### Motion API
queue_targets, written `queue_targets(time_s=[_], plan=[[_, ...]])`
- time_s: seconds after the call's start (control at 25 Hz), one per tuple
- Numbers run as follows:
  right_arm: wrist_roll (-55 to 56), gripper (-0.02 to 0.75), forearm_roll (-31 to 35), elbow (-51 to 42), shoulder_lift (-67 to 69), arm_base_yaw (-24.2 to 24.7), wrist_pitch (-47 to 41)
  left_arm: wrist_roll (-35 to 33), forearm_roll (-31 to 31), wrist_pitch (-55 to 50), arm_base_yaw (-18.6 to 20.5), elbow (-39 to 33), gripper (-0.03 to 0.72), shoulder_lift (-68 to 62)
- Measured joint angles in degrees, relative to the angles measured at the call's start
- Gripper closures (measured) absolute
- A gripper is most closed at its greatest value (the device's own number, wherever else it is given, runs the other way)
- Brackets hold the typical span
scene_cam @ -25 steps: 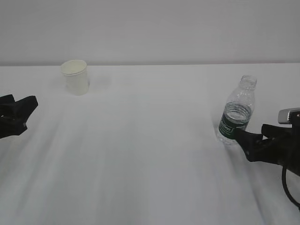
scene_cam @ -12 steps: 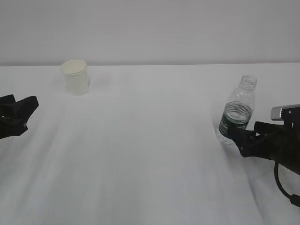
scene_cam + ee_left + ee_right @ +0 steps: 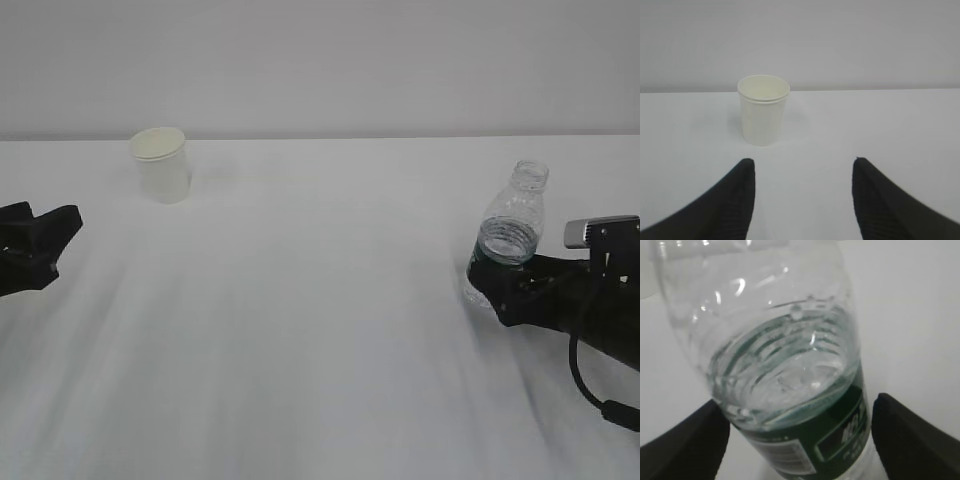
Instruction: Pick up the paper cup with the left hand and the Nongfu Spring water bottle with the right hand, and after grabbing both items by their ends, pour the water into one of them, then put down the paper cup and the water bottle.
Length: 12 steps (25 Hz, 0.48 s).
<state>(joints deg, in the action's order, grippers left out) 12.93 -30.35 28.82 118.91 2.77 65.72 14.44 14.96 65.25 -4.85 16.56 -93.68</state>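
Bottle [image 3: 508,240] at table's right, uncapped, part full: thin, slick, squashy; grip low on label. Right gripper [image 3: 497,290] wide open around base. Cup [image 3: 162,164] far left, crushable. Left gripper [image 3: 802,192] open, empty.

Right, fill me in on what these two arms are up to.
The right hand has its open jaws either side of the lower part of the Nongfu Spring water bottle, which stands uncapped on the white table and is partly filled with water; the fingers are not closed on it. The left hand is open, facing the paper cup from a distance.
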Motion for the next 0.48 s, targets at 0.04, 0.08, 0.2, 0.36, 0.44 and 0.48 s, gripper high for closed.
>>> queue_targets(time_s=[0.04, 0.08, 0.2, 0.36, 0.44, 0.48], plan=[[0.1, 0.069, -0.1, 0.1, 0.1, 0.0, 0.0, 0.0, 0.0, 0.0, 0.0, 0.0, 0.246, 0.0], [0.2, 0.069, -0.1, 0.2, 0.2, 0.0, 0.0, 0.0, 0.0, 0.0, 0.0, 0.0, 0.246, 0.0], [0.4, 0.069, -0.3, 1.1, 0.4, 0.0, 0.0, 0.0, 0.0, 0.0, 0.0, 0.0, 0.246, 0.0], [0.5, 0.069, -0.4, 2.4, 0.4, 0.0, 0.0, 0.0, 0.0, 0.0, 0.0, 0.0, 0.246, 0.0], [0.6, 0.069, -0.6, 2.9, 0.4, 0.0, 0.0, 0.0, 0.0, 0.0, 0.0, 0.0, 0.246, 0.0], [0.6, 0.069, -0.6, 3.1, 0.4, 0.0, 0.0, 0.0, 0.0, 0.0, 0.0, 0.0, 0.246, 0.0]])
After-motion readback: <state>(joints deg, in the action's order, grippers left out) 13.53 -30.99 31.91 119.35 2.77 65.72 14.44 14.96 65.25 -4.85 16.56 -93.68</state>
